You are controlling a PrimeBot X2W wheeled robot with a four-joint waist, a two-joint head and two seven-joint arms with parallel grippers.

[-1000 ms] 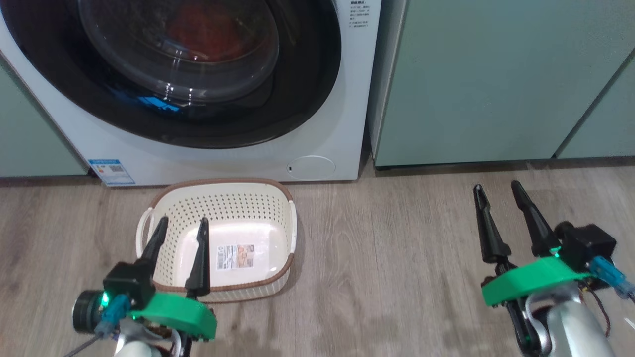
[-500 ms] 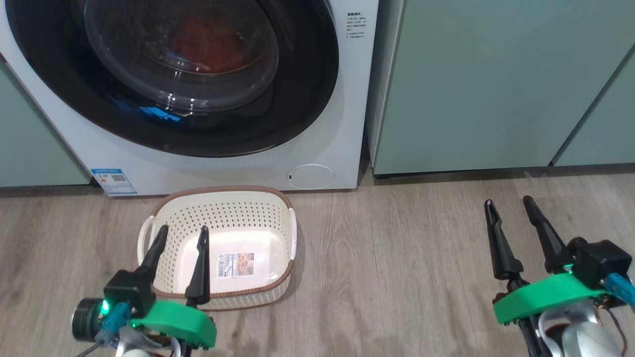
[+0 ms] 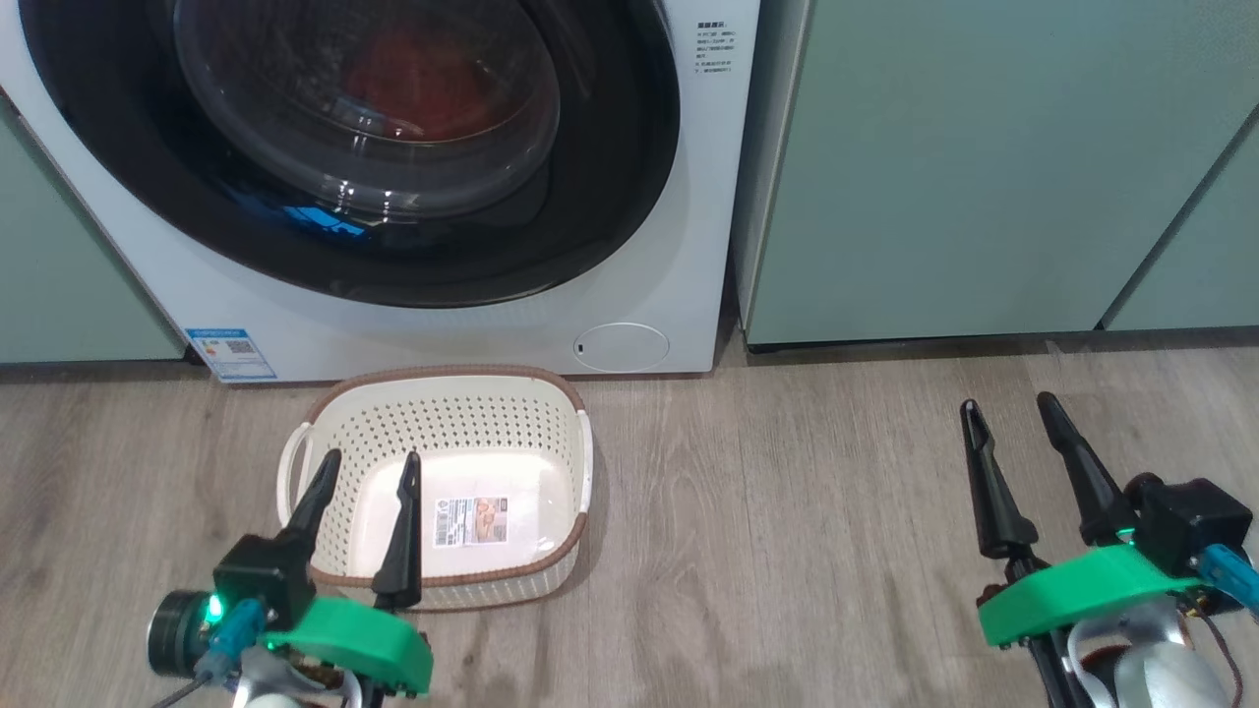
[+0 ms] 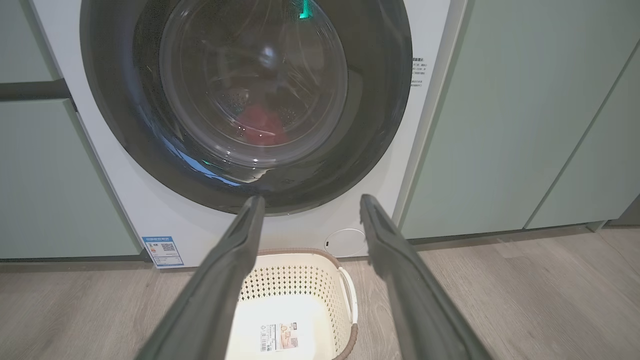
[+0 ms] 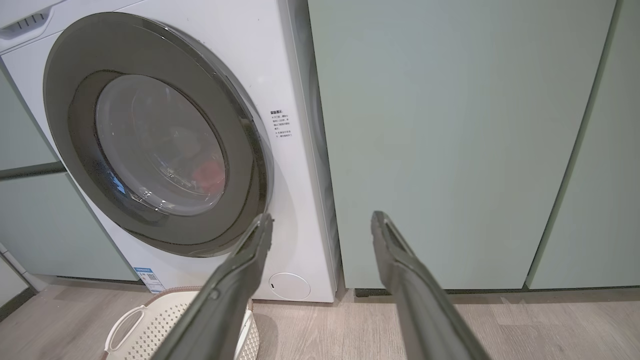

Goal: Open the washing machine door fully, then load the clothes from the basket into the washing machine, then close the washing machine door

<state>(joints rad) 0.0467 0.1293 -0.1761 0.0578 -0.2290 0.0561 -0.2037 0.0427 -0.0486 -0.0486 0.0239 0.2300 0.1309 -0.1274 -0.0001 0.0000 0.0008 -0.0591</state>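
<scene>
While the washing machine door (image 3: pixel 610 197) sits shut against the washing machine (image 3: pixel 689 246), the red clothes (image 3: pixel 423 74) show behind its glass; the basket (image 3: pixel 443 423) stands on the wood floor (image 3: pixel 767 511) just before the machine; the left gripper (image 3: pixel 373 456) hovers over the basket's near rim, the right gripper (image 3: pixel 1006 402) well to the right, both spread wide, holding nothing.

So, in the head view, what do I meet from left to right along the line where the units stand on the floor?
The left pale green cabinet → blue sticker → small round white flap → right pale green cabinets.
</scene>
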